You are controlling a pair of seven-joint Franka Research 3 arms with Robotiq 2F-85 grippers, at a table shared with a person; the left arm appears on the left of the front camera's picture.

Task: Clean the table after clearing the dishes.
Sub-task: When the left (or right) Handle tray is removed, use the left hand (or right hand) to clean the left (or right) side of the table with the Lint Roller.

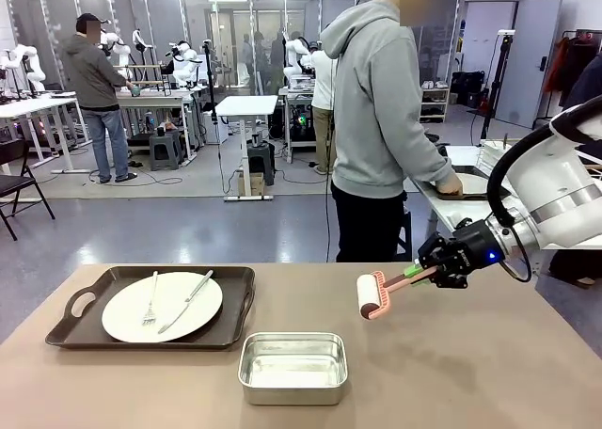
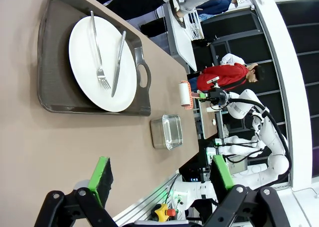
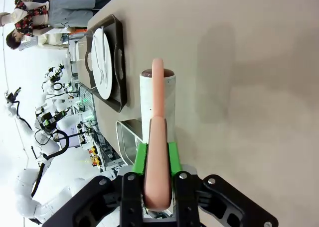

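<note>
**Right gripper holds a lint roller over the table; one tray of dishes sits at the left**

The right gripper is clamped on the pink handle of a lint roller over the right half of the light-brown table. The handle's long axis runs from the gripper towards picture left and slightly down. The white roll sits crosswise at that far end, and its shadow falls apart from it.

At the table's left lies a dark tray, its long axis left to right, carrying a white plate. A fork, tines towards the robot, and a knife lie on the plate, the knife slanting from near left to far right.

A steel pan sits near the front edge, just right of the tray.

The left gripper hangs with fingers spread wide, holding nothing.

A person stands beyond the far edge, turned towards another table.
</note>
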